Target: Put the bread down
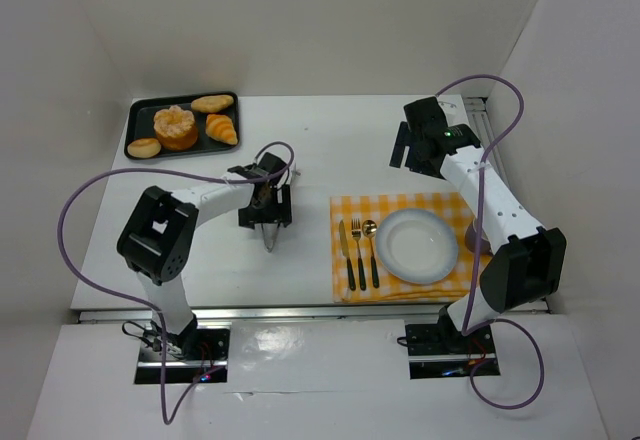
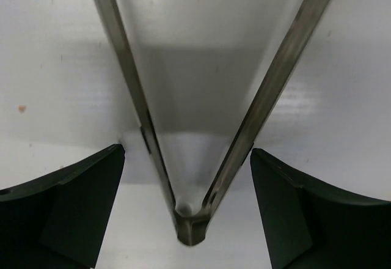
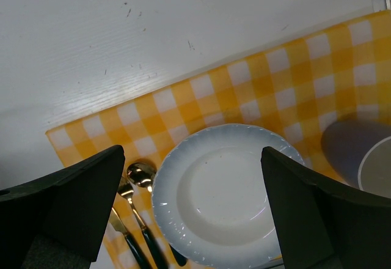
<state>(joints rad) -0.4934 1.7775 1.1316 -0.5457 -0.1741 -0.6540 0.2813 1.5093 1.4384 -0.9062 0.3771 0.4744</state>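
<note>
Several breads lie on a black tray point(image 1: 135, 112) at the back left: a round loaf point(image 1: 176, 127), a croissant point(image 1: 222, 130) and two small rolls. My left gripper point(image 1: 266, 214) hovers mid-table over metal tongs point(image 1: 270, 238). In the left wrist view the tongs' hinge point(image 2: 192, 226) sits between the fingers of my left gripper point(image 2: 186, 159), which is open, with a gap on both sides. My right gripper point(image 1: 405, 145) is raised at the back right. It is open and empty point(image 3: 192, 153) and looks down on the white plate point(image 3: 168, 189).
The plate point(image 1: 386, 245) rests on a yellow checked placemat point(image 1: 400, 207). A knife point(image 1: 345, 255), fork point(image 1: 358, 250) and spoon point(image 1: 371, 250) lie to its left. A light purple cup point(image 1: 478, 235) stands to its right. White walls enclose the table.
</note>
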